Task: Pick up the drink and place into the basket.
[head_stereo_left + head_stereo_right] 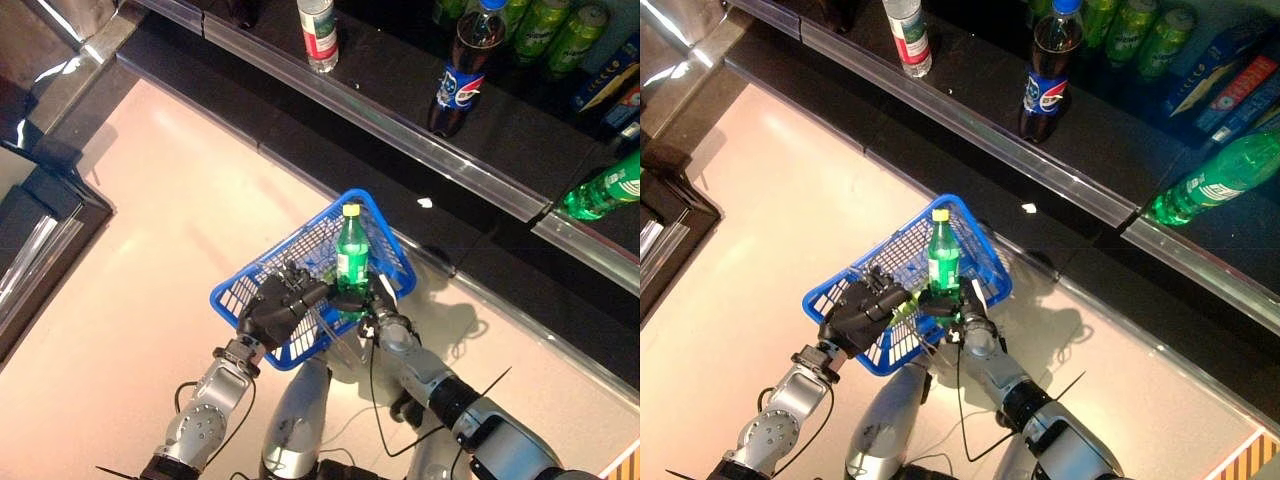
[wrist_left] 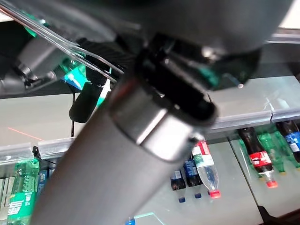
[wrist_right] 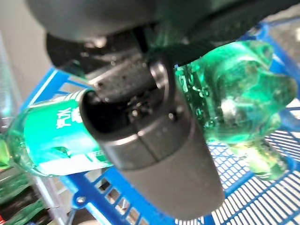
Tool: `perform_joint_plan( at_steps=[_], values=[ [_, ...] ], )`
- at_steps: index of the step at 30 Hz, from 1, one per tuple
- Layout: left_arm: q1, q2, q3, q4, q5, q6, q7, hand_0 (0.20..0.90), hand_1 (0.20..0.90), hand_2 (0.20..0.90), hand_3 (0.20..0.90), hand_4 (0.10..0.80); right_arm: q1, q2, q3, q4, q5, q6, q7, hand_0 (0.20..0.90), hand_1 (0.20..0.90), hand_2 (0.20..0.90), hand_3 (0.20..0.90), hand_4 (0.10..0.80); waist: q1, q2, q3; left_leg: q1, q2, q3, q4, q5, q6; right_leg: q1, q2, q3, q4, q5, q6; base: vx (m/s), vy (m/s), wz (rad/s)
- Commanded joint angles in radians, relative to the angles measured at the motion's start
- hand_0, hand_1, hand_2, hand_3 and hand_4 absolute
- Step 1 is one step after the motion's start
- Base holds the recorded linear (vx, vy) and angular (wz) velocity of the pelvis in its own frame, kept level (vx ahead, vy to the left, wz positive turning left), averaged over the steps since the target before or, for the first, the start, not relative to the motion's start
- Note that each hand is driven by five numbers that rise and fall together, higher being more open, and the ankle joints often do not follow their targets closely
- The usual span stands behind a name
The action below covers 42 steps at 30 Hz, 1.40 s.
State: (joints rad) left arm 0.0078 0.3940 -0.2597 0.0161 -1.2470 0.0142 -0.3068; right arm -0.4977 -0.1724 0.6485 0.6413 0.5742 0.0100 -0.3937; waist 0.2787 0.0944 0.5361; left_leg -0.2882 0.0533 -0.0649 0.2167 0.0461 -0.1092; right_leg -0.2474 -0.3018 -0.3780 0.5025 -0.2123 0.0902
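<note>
A green drink bottle (image 1: 352, 258) with a yellow cap stands upright over the blue basket (image 1: 247, 291), its base inside the basket's opening. My right hand (image 1: 372, 308) is shut on the bottle's lower part; in the right wrist view my thumb (image 3: 154, 154) wraps round the green bottle (image 3: 234, 98) above the basket's mesh (image 3: 253, 197). My left hand (image 1: 277, 305) is shut on the basket's thin wire handles and holds the blue basket (image 1: 832, 290) raised in front.
A dark shelf (image 1: 400, 110) runs across the back with a clear bottle (image 1: 318, 33), a cola bottle (image 1: 462, 70) and green drinks (image 1: 548, 30). A green bottle (image 1: 605, 187) stands on the same shelf at the right. Pale floor (image 1: 150, 230) spreads to the left.
</note>
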Motion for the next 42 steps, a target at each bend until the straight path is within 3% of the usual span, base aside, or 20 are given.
perform_joint_plan(
  at_steps=[1,5,13,19,27,28,29,30,42],
  values=[
    [-0.111,-0.044,0.027,-0.366,-0.104,-0.062,-0.251,0.300,0.300,0.300,0.200,0.100,-0.120,0.157,0.019,-0.064,0.176,-0.129,0.107,0.300,0.300,0.300,0.200,0.100,0.007,0.033,-0.016,-0.035,-0.034,-0.003,0.099,-0.029,0.056,0.032,0.012,0.017,-0.106,0.152,-0.029,0.000,0.000,0.00],
    [-0.117,-0.044,0.013,-0.348,-0.118,-0.015,-0.310,0.300,0.300,0.300,0.200,0.100,-0.147,0.193,-0.005,0.004,0.325,-0.115,0.213,0.300,0.300,0.300,0.200,0.100,0.017,0.037,-0.016,-0.046,-0.034,-0.004,0.096,-0.030,0.057,0.020,0.009,0.011,-0.105,0.156,-0.025,0.000,0.000,0.00],
    [-0.121,-0.010,-0.021,-0.320,-0.130,-0.030,-0.367,0.300,0.300,0.300,0.200,0.100,-0.172,0.200,0.019,0.048,0.514,0.023,0.378,0.300,0.300,0.300,0.200,0.100,0.029,0.042,-0.016,-0.057,-0.035,-0.001,0.087,-0.018,0.061,0.006,0.000,0.007,-0.105,0.169,-0.017,0.000,0.000,0.00],
    [-0.119,0.010,-0.025,-0.303,-0.138,-0.026,-0.400,0.300,0.300,0.300,0.200,0.100,-0.209,0.199,0.006,0.102,0.625,0.091,0.427,0.300,0.300,0.300,0.200,0.100,0.043,0.046,-0.016,-0.064,-0.035,-0.003,0.090,-0.015,0.063,0.001,-0.007,-0.001,-0.099,0.172,-0.015,0.013,0.007,0.02],
    [-0.144,0.030,-0.026,-0.313,-0.151,0.020,-0.396,0.300,0.300,0.300,0.200,0.100,-0.319,0.164,-0.086,0.239,0.652,0.098,0.416,0.300,0.300,0.300,0.200,0.100,0.065,0.049,-0.016,-0.070,-0.043,-0.009,0.099,-0.016,0.065,0.002,-0.018,-0.014,-0.087,0.171,-0.012,0.016,0.004,0.08],
    [-0.147,0.030,-0.027,-0.315,-0.154,0.025,-0.392,0.300,0.300,0.300,0.200,0.100,-0.327,0.162,-0.090,0.246,0.652,0.096,0.408,0.389,0.389,0.389,0.304,0.204,0.066,0.049,-0.016,-0.070,-0.043,-0.010,0.100,-0.016,0.065,0.002,-0.018,-0.015,-0.087,0.171,-0.012,0.031,-0.004,0.12],
    [-0.156,0.028,-0.029,-0.323,-0.157,0.040,-0.374,0.300,0.300,0.300,0.200,0.100,-0.348,0.156,-0.105,0.272,0.653,0.099,0.397,0.761,0.761,0.761,0.738,0.638,0.069,0.049,-0.016,-0.072,-0.044,-0.013,0.103,-0.017,0.065,0.000,-0.020,-0.016,-0.082,0.171,-0.012,0.032,-0.009,0.05],
    [-0.164,0.028,-0.031,-0.326,-0.157,0.046,-0.363,0.300,0.300,0.300,0.200,0.100,-0.368,0.152,-0.119,0.294,0.663,0.107,0.394,0.900,0.900,0.900,0.900,0.800,0.073,0.048,-0.016,-0.074,-0.044,-0.015,0.105,-0.018,0.065,0.000,-0.022,-0.019,-0.080,0.171,-0.011,0.033,-0.014,0.04],
    [-0.189,0.016,-0.041,-0.352,-0.156,0.057,-0.283,0.300,0.300,0.300,0.200,0.100,-0.436,0.136,-0.158,0.327,0.723,0.089,0.428,0.900,0.900,0.900,0.900,0.800,0.084,0.043,-0.016,-0.082,-0.046,-0.018,0.110,-0.019,0.066,-0.010,-0.026,-0.030,-0.062,0.165,-0.010,0.000,0.000,0.00]
  ],
)
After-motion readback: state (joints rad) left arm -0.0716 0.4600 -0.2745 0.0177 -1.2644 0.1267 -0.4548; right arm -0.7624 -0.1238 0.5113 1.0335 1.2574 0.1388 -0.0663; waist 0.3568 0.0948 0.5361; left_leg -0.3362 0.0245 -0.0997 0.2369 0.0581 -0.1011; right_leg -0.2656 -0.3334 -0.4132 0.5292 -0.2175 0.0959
